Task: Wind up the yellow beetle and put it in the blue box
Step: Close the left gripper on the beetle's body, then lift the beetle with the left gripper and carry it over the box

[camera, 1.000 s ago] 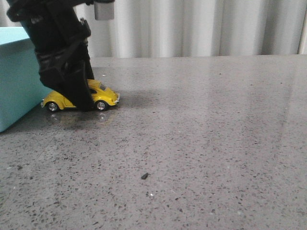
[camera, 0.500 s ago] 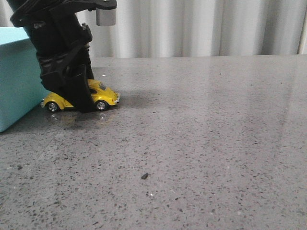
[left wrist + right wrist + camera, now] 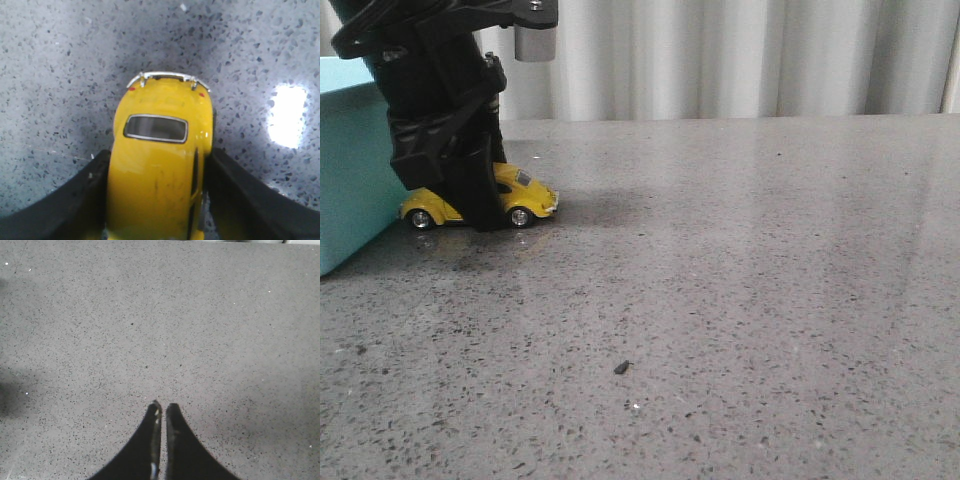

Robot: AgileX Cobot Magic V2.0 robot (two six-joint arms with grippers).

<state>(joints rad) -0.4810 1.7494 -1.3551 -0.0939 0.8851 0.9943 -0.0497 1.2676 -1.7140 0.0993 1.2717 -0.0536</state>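
The left hand (image 3: 157, 200) clamps the beetle (image 3: 485, 200), wheels seemingly on the desk (image 3: 740, 280) beside the box (image 3: 350, 160). Pull back straight, pressing firmly. The right hand (image 3: 161, 412) is closed, empty.

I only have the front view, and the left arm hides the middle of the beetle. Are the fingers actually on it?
Observer: Yes. The left wrist view shows the left gripper with its fingers against both sides of the beetle.
Operator: Which end sticks out past them?
Observer: The rear: a small window, two red lights and a silver bumper.
Operator: And the right gripper? It's outside my view.
Observer: The right gripper is shut on nothing, above bare table.
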